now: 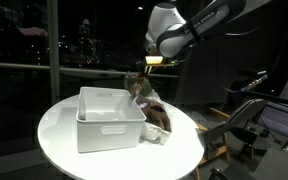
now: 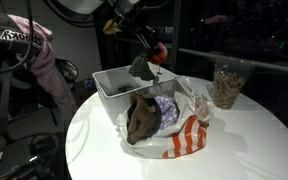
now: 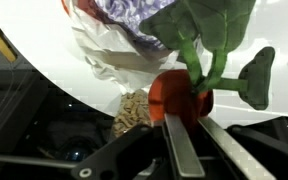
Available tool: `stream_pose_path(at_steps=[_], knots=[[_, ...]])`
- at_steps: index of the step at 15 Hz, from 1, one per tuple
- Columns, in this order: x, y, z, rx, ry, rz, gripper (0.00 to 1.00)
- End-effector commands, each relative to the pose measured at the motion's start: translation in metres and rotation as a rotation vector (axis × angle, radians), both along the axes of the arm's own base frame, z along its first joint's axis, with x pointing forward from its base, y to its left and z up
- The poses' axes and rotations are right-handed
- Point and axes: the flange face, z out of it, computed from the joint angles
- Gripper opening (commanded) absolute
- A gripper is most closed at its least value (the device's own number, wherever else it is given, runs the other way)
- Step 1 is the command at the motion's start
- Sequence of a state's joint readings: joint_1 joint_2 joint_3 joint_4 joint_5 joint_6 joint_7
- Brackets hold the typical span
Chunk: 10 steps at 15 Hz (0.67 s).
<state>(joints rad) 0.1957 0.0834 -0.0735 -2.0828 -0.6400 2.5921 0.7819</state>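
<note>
My gripper [image 3: 189,118] is shut on a red toy vegetable [image 3: 176,95] with large green leaves [image 3: 202,30], and the leaves hang down from it. In both exterior views the gripper [image 1: 144,70] [image 2: 150,44] holds the toy [image 1: 139,88] [image 2: 158,53] in the air. It hangs over the edge of a white bin [image 1: 94,125] [image 2: 112,82], just above an open white plastic bag with things in it. The wrist view looks down past the toy onto the bag [image 3: 124,20] and the table's rim.
The bin and bag stand on a round white table [image 1: 59,140] [image 2: 249,140]. A clear cup of brown pellets [image 2: 226,84] [image 3: 134,112] stands near the table's edge. Clothes hang over a chair [image 2: 24,50] beside the table. Dark windows are behind.
</note>
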Motion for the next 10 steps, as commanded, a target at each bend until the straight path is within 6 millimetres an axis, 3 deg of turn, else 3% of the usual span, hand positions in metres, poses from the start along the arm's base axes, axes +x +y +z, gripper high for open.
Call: stream_pose_path(at_steps=[1,5,10], knots=[[-0.009,-0.02,-0.016,0.003,-0.029,-0.079,0.04],[0.006,-0.028,-0.066,-0.026,0.037,-0.091,0.07],[0.027,-0.044,-0.114,-0.095,0.084,-0.108,0.07]])
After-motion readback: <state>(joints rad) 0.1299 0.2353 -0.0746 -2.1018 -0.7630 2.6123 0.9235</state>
